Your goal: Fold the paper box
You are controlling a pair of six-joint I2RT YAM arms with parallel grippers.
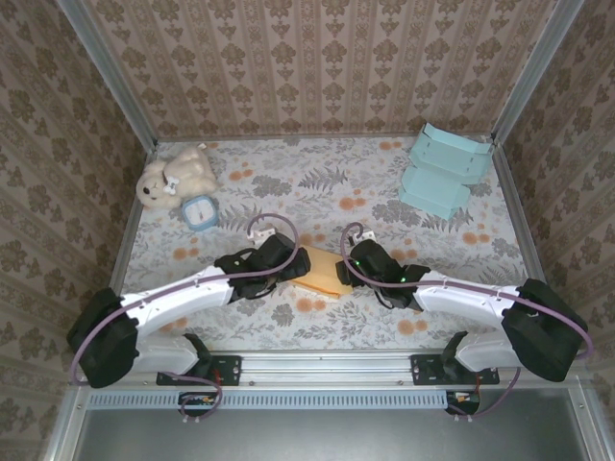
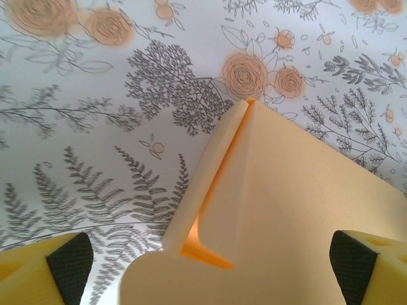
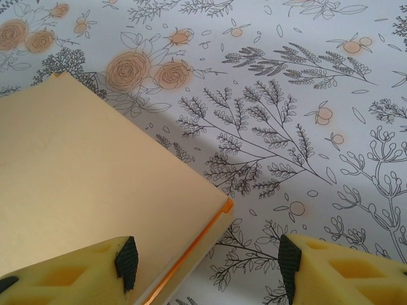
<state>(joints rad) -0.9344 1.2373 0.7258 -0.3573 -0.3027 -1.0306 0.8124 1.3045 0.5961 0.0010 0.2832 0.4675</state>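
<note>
Progress: late, by the look of it. Nearest, low over the front half of the table, both claws closing in from either side on the box [image 1: 325, 270]. Left gripper [image 2: 211, 264] spread wide, one pad above bare cloth, the other above the box, pinching nothing. Right gripper [image 3: 208, 262] also apart, left finger over the box's near edge, right finger over cloth, nothing gripped; contact with the paper impossible to judge.

Box itself on the cloth, pale orange, brighter orange at the creases. Done so far, as far as can be seen: side walls standing, lid turned over the top, lying slightly lifted rather than pressed down. Left to do, probably little of it: lid not fully closed yet.

Further out, table [image 1: 317, 192] covered in white cloth printed with grey ferns and orange roses, smooth and unwrinkled. Beyond, at far left, bear [image 1: 175, 178], with a small blue dial, perhaps a clock [image 1: 200, 212], just beside. At far right, a teal box [image 1: 444, 168], standing open, lid raised. Around all, metal posts [image 1: 106, 72] and brown patterned wallpaper [image 1: 317, 67] on three sides.
</note>
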